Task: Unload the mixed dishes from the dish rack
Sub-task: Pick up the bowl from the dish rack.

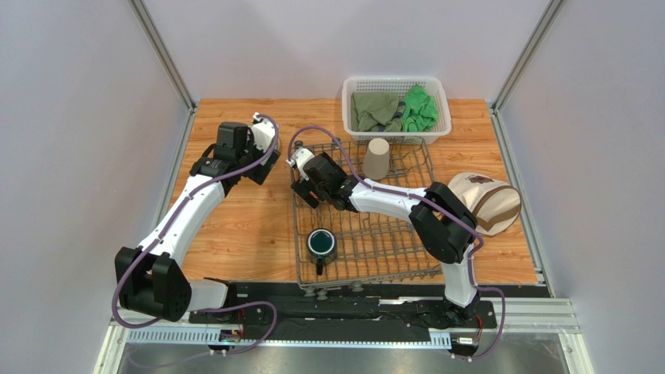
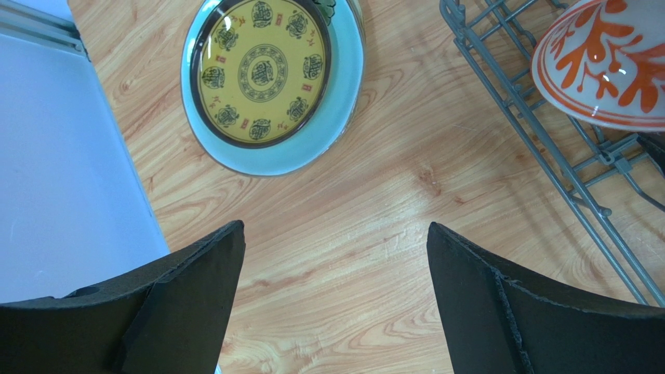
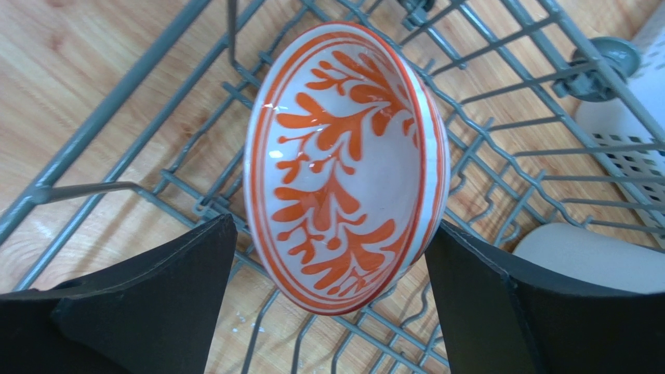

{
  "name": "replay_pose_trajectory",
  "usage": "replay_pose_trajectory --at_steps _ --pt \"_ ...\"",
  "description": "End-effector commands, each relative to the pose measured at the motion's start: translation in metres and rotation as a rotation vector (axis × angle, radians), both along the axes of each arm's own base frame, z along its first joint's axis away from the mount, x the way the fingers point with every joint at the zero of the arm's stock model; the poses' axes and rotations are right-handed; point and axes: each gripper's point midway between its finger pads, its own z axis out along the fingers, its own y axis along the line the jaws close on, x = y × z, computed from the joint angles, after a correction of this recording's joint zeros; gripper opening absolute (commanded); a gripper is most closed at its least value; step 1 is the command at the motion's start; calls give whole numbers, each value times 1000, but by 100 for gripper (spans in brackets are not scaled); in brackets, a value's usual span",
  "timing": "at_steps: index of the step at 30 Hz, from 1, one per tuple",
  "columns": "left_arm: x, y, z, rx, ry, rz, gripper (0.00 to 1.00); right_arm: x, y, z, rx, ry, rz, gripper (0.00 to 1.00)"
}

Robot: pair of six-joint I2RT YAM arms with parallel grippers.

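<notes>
The grey wire dish rack (image 1: 375, 234) stands mid-table. In it are a dark teal mug (image 1: 321, 244) and a tall beige cup (image 1: 377, 158), upside down. A small red-and-white patterned bowl (image 3: 343, 164) stands on its edge in the rack's far left corner. My right gripper (image 3: 329, 226) is open, one finger on each side of the bowl. My left gripper (image 2: 334, 234) is open and empty above bare wood, left of the rack (image 2: 538, 117). The yellow plate (image 2: 269, 78) lies flat on a turquoise plate beyond it. The bowl also shows in the left wrist view (image 2: 609, 62). The other plates show beneath the yellow one.
A white mesh basket (image 1: 396, 107) with green cloths stands behind the rack. A beige cap-like fabric thing (image 1: 488, 201) lies right of the rack. The beige cup (image 3: 593, 257) lies close to my right finger. Grey walls enclose the table.
</notes>
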Motion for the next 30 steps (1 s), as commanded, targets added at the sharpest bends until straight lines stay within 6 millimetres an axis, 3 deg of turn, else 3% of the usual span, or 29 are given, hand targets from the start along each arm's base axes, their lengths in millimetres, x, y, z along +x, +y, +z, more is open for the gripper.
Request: replay_pose_trajectory --at_steps 1,7,13,17,30 --pt "7 1 7 -13 -39 11 94 24 4 29 46 -97 -76 90" --pt "8 0 7 -18 -43 11 94 32 -9 33 25 -117 -131 83" --pt "9 -1 7 -21 -44 12 94 40 -18 34 17 -111 -165 70" --pt "9 -1 8 -24 -45 14 94 43 -18 30 8 -101 -168 57" --pt "10 -6 7 -53 -45 8 94 43 -12 16 -12 -55 -164 38"
